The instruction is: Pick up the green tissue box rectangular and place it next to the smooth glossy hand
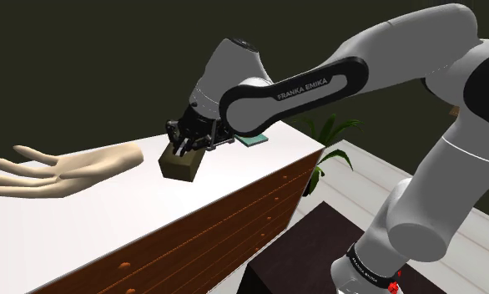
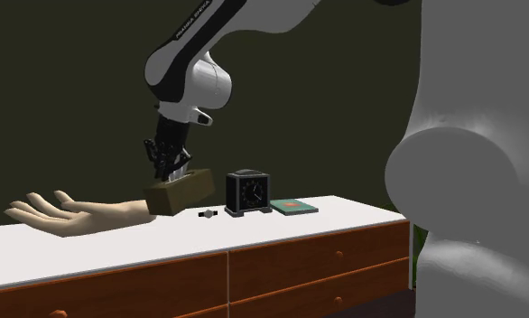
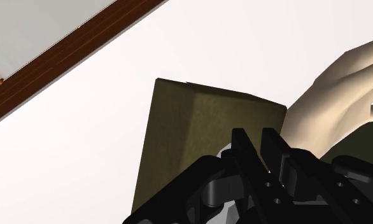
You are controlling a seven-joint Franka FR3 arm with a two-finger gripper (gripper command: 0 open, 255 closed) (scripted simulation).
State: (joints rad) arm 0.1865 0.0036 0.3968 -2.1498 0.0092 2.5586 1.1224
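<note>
Your gripper (image 1: 185, 149) clamps the olive tissue box (image 1: 179, 168), tilted above the white top (image 1: 109, 219); level it, lower gently beside the pale hand (image 1: 61, 170).

My gripper (image 3: 254, 137) hides the near end of the olive tissue box (image 3: 191, 127). Beside the box, the pale hand (image 3: 344, 95) runs off the edge. A small dark item (image 2: 208, 214) near the box is too tiny to name.
</note>
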